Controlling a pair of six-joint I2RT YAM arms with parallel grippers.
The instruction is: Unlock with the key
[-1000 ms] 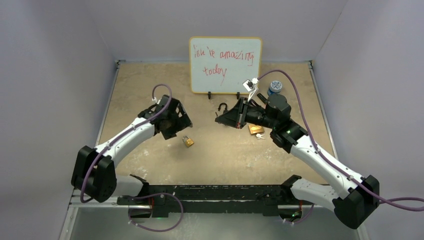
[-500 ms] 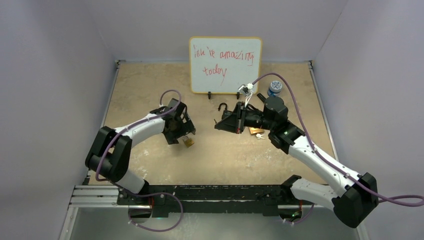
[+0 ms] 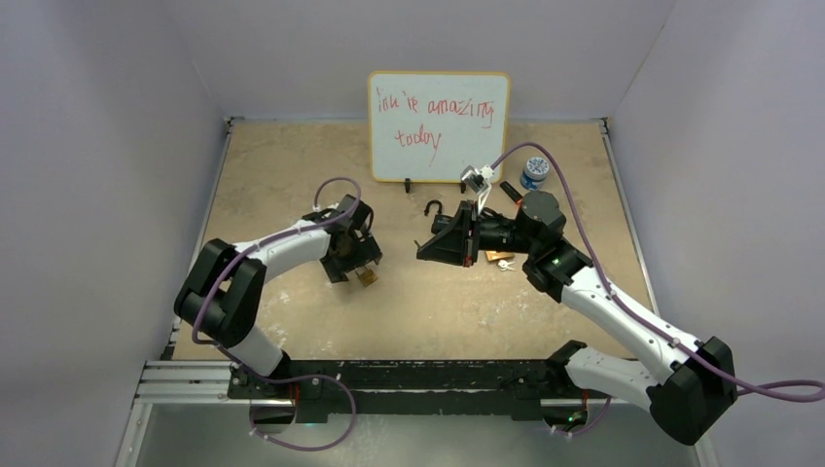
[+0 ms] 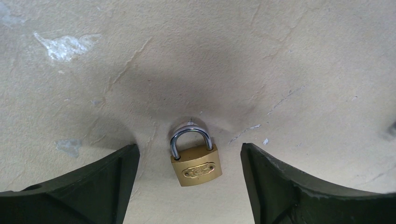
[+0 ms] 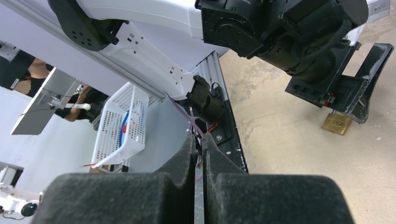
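Left arm moved down since 1 second ago. The left gripper (image 4: 189,148) now straddles the brass padlock (image 4: 195,169), its 2 fingers (image 4: 107,182) spread wide, 1 on each side, neither touching it. Padlock lies flat on the table (image 4: 280,56) between the fingertips, shackle closed and pointing away from the wrist. Right gripper (image 5: 199,144) is clenched tight. A thin sliver shows at its pad tips, too small to tell whether it is the key. From those fingers, the padlock sits well beyond and to the right.

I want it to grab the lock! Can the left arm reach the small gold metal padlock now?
Probably yes. The left tool is open right over the small brass padlock, with one finger on each side, not touching it. The padlock lies flat on the sandy table, and nothing is in between.
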